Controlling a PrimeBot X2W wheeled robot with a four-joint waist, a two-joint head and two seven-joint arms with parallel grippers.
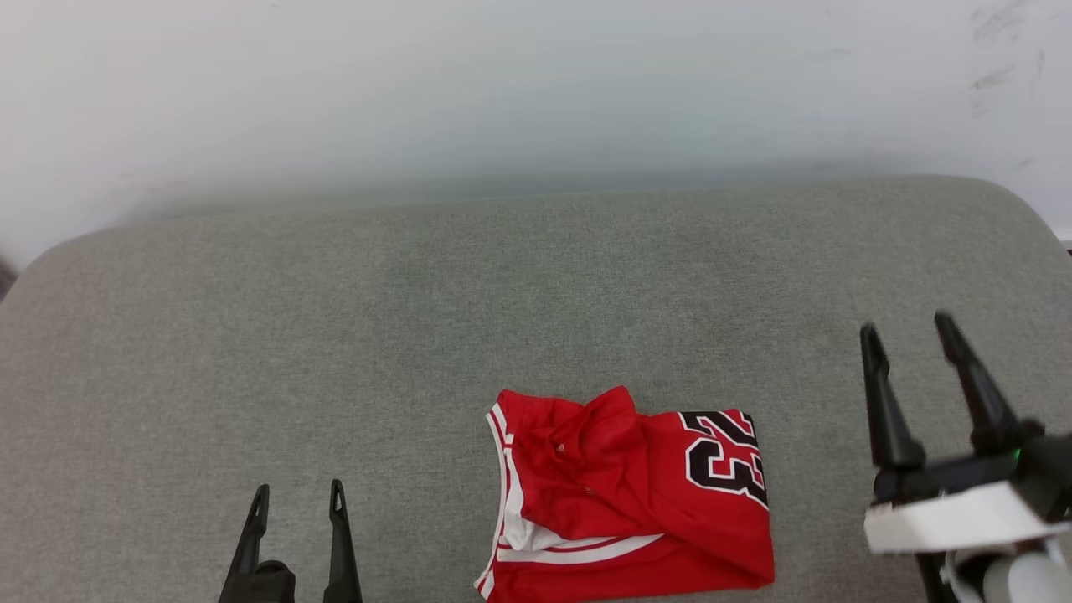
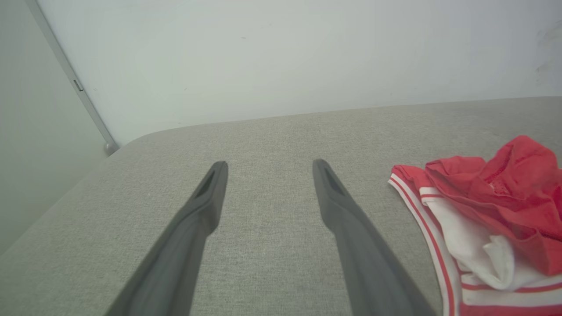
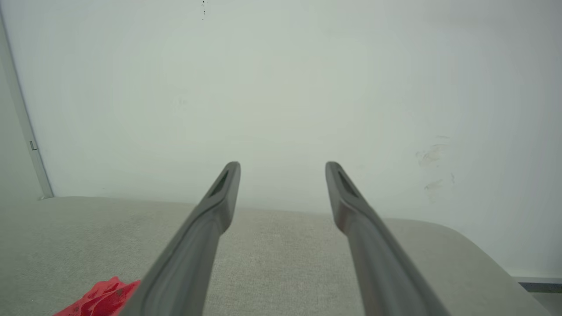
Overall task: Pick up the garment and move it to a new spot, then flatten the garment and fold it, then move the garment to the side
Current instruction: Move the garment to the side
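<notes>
Garment (image 1: 628, 494) lies bottom centre of the head frame as a loose red heap with layers doubled over. A white sleeve (image 1: 523, 523) and striped trim (image 1: 500, 469) are on its left side, and dark numerals (image 1: 724, 456) are at its right. Its lower edge runs off the bottom of the frame, so I cannot tell how near it lies to the front edge of the grey cushion (image 1: 419, 318). My left gripper (image 1: 300, 486), lower left, has its fingers spread with nothing between them, near the heap but clear of it. My right gripper (image 1: 907, 322), at the right edge, is likewise spread and empty, well apart from the cloth. Its wrist camera looks mostly at the wall (image 1: 502, 84), so I judge it is riding raised.

Main risk as I read it: a pinch into the raised fold takes several layers at once. The shirt would then lift as a bundle and refuse to spread. A second risk is dragging cloth toward the bottom of the frame, where I cannot see any edge.

Open room is good. Bare cushion stretches above the heap and across the left half. It runs out at the wall along the top and at the rounded corners upper left and upper right, so I would keep the new spot in the middle.
</notes>
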